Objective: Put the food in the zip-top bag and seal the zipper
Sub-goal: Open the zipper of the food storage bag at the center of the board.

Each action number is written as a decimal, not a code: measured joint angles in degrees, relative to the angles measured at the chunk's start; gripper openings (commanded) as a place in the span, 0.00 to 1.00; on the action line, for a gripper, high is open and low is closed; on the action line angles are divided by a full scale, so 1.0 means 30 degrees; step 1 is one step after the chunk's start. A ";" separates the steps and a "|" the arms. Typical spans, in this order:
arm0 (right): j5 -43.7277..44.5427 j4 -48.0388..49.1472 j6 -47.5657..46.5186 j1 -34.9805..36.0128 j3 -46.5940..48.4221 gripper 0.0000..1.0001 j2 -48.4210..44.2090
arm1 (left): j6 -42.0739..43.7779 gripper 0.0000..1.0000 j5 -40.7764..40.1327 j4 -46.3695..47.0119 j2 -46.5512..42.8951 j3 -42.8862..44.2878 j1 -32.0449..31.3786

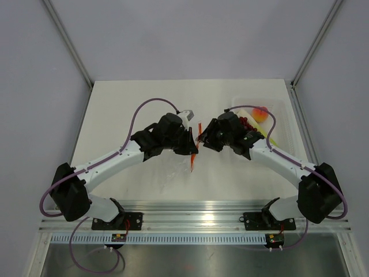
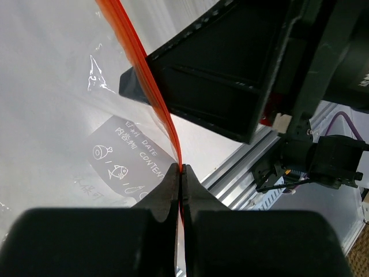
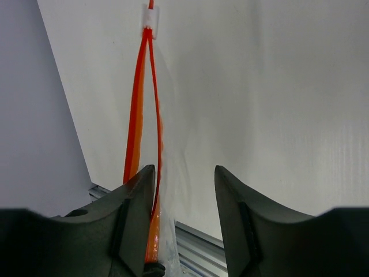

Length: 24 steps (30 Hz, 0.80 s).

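the left tool point(image 2: 181, 179) is pressed together on the zipper point(image 2: 151, 86), hanging the zip-top bag point(image 2: 57, 115) over the counter point(image 1: 127, 115); the right tool point(image 3: 184, 179) is spread beside its parted lips. farther off, the peach point(image 1: 260, 114) and grapes point(image 1: 247, 123) lie outside the bag. bag-opening step, i judge: next, the right tool should pinch one lip.

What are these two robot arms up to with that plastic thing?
The left gripper is pinched shut on the orange zipper of a clear zip-top bag. The right gripper is open beside that strip. The peach and grapes lie in the tray, not yet bagged.
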 measured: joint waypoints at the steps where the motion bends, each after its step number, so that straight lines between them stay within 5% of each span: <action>1: -0.0087 0.0095 0.0022 0.0080 0.0000 0.49 0.0189 | 0.0051 0.00 0.0000 -0.0015 0.0000 0.0000 0.0000; 6: -0.0219 0.0087 -0.0044 0.0204 0.0000 0.00 0.0539 | 0.0284 0.00 0.0000 -0.0335 -0.0175 0.0000 0.0000; 9: -0.0044 -0.0117 -0.0095 0.0255 0.0022 0.00 0.0525 | 0.0408 0.02 -0.0044 -0.0423 -0.0561 -0.0102 0.0000; 13: 0.0699 -0.0809 -0.0291 0.0335 0.0029 0.00 0.0328 | 0.0510 0.27 -0.0102 -0.0481 -0.1093 -0.0146 0.0095; 24: 0.2703 -0.2616 -0.1173 0.1836 0.1683 0.00 0.0109 | 0.0284 0.46 -0.0117 -0.0517 -0.0641 0.0160 0.0131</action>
